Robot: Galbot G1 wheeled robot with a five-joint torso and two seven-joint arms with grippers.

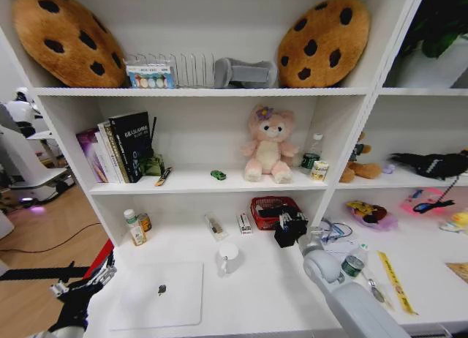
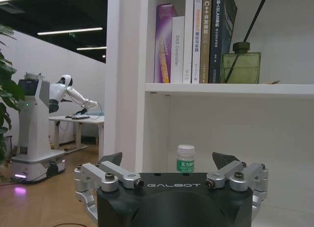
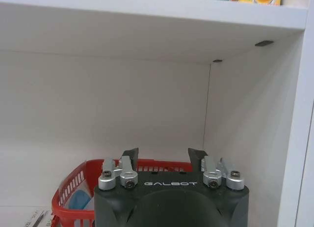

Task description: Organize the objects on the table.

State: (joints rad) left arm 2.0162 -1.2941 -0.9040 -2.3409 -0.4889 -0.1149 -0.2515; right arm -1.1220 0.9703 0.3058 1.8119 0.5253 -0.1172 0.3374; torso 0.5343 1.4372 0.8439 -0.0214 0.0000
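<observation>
Robot lab: second robot (image 2: 37, 131), desks

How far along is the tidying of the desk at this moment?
Partly done, it seems. The green toy car and a pen already sit on the middle shelf. Nothing is in hand: the right gripper hangs open by the red basket, and the left gripper is open off the desk's left edge. The laptop lies closed on the desk, possibly left to handle.

red basket (image 3: 78, 187) cut off, contents unclear
</observation>
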